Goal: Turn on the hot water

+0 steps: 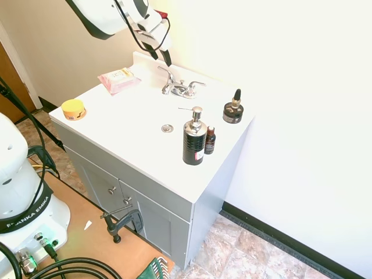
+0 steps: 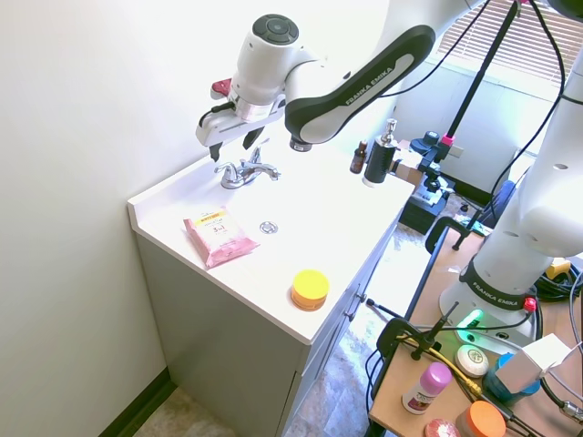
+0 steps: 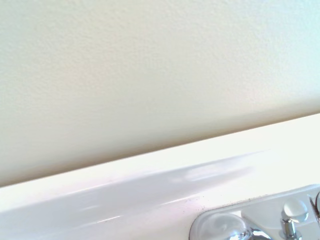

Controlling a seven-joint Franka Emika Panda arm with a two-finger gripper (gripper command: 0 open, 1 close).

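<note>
Chrome two-lever faucet [image 3: 250,227] is seen close up at the white vanity's [image 1: 139,145] back edge; just above it, the black two-finger gripper [image 2: 232,143] is held open, apparently for a lever push.

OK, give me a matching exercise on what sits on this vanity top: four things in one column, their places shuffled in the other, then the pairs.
Things:
1. pink wipes pack
2. yellow jar
3. black pump bottle
4. chrome faucet

Places:
A. next to the small brown bottle
B. at the back of the vanity top, under the hand
C. at a front corner, far from the pump bottle
D. flat on the top between the faucet and the yellow jar

Pairs: 1-D, 2-C, 3-A, 4-B
</note>
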